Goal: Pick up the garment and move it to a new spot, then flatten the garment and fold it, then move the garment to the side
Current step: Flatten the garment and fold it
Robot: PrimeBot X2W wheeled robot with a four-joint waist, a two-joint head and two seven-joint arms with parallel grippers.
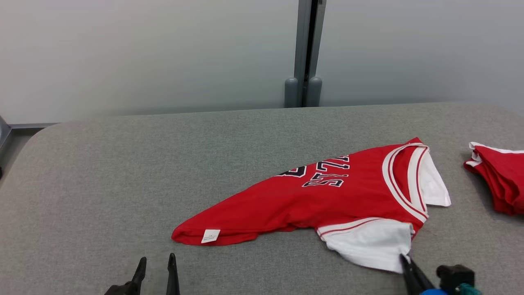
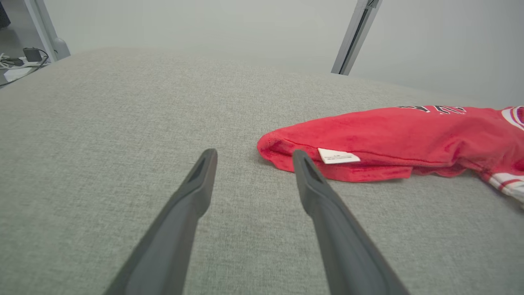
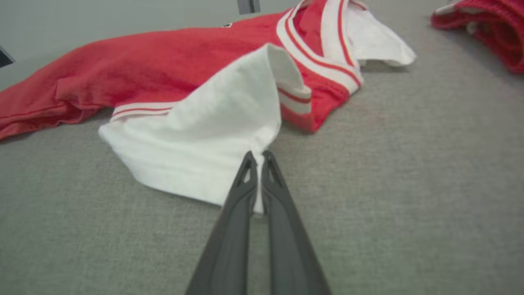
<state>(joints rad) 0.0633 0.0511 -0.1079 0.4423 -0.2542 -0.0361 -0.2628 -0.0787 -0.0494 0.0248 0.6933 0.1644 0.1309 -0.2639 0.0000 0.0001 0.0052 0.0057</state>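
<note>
Garment (image 1: 327, 196), red jersey, lies crumpled on right half of grey table (image 1: 123, 164), right gripper (image 3: 258, 155) pinching corner of white sleeve (image 3: 204, 135), left gripper (image 2: 254, 153) spread near its other end; best lifted slowly, with firm hold, clear of neighbouring red pile (image 1: 501, 184).

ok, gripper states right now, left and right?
Left gripper: open, holding nothing.
Right gripper: closed on the white sleeve of the red jersey.
</note>
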